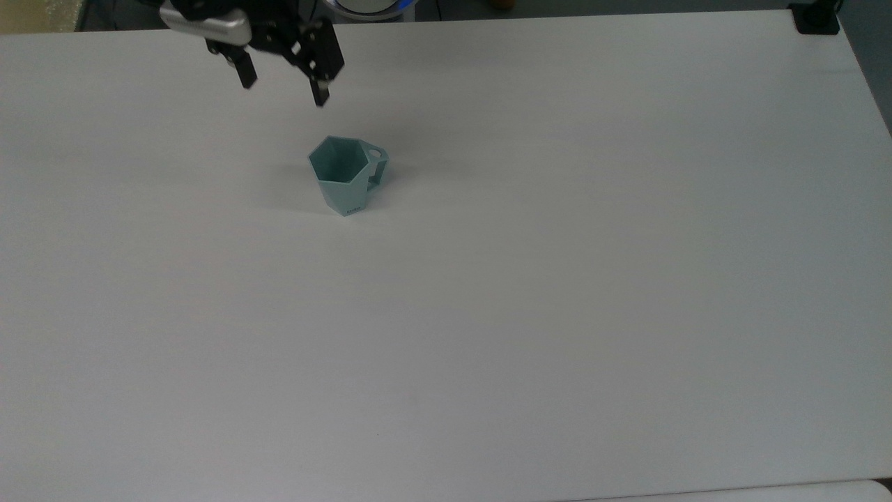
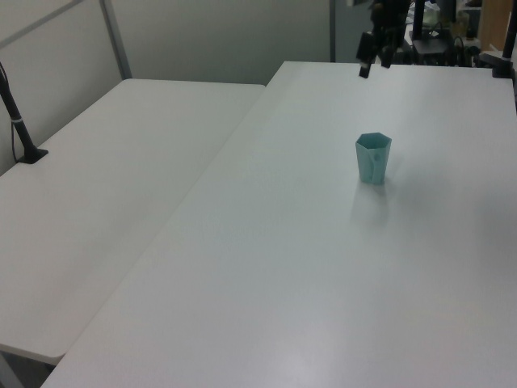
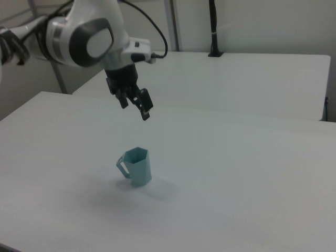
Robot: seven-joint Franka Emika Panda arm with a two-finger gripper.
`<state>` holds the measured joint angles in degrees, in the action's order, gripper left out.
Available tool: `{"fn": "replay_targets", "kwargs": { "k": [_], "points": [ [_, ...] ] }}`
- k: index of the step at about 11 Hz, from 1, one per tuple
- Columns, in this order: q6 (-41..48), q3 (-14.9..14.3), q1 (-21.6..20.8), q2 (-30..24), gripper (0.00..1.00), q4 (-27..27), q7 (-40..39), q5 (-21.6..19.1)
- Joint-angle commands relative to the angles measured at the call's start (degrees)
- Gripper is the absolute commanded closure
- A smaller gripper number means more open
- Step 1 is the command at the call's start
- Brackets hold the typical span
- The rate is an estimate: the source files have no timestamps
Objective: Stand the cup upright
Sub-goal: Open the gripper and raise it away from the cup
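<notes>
The pale teal cup stands upright on the white table, mouth up, its small handle toward the top view's right. It also appears as the cup in the left view and the cup in the right view, where the handle points left. My gripper hangs open well above the cup, nothing between its black fingers. In the right view the gripper is above and slightly left of the cup; in the left view the gripper sits high over it.
A second white table adjoins the work table on the left view's left, with a black post on it. Another black clamp sits at the top view's upper right corner.
</notes>
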<state>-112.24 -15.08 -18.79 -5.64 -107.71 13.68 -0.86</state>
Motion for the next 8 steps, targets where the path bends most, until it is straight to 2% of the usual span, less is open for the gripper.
{"fn": "replay_targets", "kwargs": {
  "k": [1,3,8],
  "points": [
    [14.3,-0.57,0.94,-1.22,0.0,6.36,-19.33,3.14],
    [14.68,-1.09,1.82,-1.3,0.0,6.37,-21.23,3.14],
    [17.41,-1.01,1.21,-1.57,0.0,7.6,-20.27,2.62]
  ]
}}
